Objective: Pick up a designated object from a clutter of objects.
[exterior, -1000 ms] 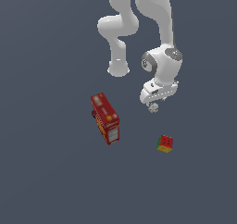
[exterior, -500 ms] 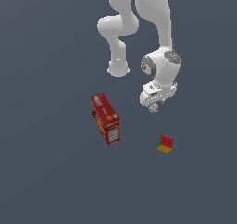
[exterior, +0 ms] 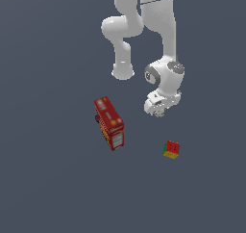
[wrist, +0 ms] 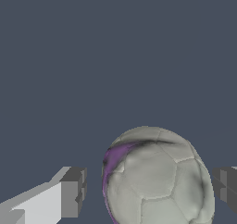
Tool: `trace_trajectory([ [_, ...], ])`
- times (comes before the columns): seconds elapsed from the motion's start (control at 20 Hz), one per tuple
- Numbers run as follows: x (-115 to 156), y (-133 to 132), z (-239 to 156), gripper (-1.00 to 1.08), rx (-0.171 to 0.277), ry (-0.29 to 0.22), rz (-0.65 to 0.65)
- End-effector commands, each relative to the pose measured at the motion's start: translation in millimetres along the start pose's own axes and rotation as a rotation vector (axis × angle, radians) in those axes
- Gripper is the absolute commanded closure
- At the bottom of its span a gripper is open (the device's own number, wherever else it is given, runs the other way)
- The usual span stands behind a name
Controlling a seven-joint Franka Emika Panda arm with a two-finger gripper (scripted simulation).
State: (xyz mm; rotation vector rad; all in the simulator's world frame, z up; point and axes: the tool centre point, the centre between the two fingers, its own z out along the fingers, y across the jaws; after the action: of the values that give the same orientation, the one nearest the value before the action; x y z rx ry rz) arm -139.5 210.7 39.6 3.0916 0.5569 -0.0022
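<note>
The designated object, a tiny whitish-grey ball (exterior: pixel 159 112) with faint mottled marks, lies on the grey floor right under my hand. In the wrist view the ball (wrist: pixel 157 177) is large, with a purple smear on one side, and sits between my two fingertips. My gripper (exterior: pixel 158 110) (wrist: pixel 148 190) is open around it. One fingertip (wrist: pixel 73 193) stands a small gap away from the ball; the other fingertip (wrist: pixel 227 185) is almost against it. The rest of the clutter, a long red bus-like box (exterior: pixel 109 122) and a red-green-yellow cube (exterior: pixel 172 149), lies apart from the gripper.
The red bus lies toward the exterior view's left of the gripper, the cube below it in that view and slightly toward the right. The arm's white base post (exterior: pixel 123 71) stands behind. A plain dark grey floor (exterior: pixel 53 179) surrounds everything.
The hand has come down slightly toward the floor over the ball. The bus and the cube have not moved.
</note>
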Motion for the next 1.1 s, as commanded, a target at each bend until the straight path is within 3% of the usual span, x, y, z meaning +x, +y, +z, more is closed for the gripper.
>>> trace_trajectory([
  [0.0, 0.6, -0.1, 3.1, -0.92, 0.0, 0.001, 0.0],
  [0.1, 0.9, -0.3, 3.1, -0.92, 0.0, 0.001, 0.0],
  [0.15, 0.9, -0.3, 3.1, 1.08, 0.0, 0.001, 0.0],
  [1.05, -3.1, 9.5, -8.2, 1.08, 0.0, 0.001, 0.0],
])
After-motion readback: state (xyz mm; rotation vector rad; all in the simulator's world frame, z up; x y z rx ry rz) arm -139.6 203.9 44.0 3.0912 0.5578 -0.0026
